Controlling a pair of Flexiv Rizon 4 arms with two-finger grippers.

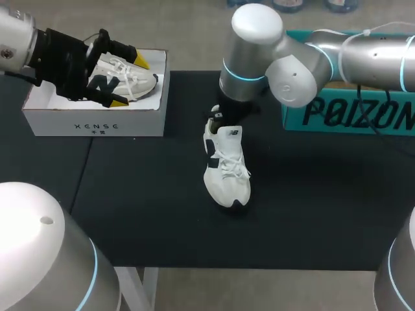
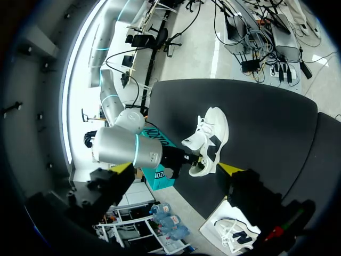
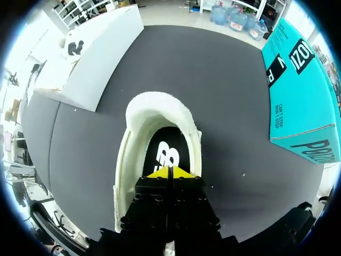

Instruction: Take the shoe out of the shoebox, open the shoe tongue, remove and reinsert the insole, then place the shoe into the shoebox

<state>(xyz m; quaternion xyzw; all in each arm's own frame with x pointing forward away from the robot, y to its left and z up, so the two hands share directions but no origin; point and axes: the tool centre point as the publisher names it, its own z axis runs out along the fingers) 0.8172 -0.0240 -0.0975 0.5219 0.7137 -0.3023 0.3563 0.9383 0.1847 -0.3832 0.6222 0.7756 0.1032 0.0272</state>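
My left arm's grey base [image 1: 39, 246] looms closest, by the bench's [image 1: 162, 214] near edge. Further back, the left gripper [image 1: 130, 82] hangs over the white shoebox [image 1: 94, 120], fingers [image 1: 141, 62] apart above a sneaker [image 1: 133, 72] lying inside. Mid-bench lies the white shoe [image 1: 227, 175]. The right gripper [image 3: 169, 173], fingers together, sits in its opening over the black insole [image 3: 168, 152]. A teal box [image 1: 350, 116] stands at the right.
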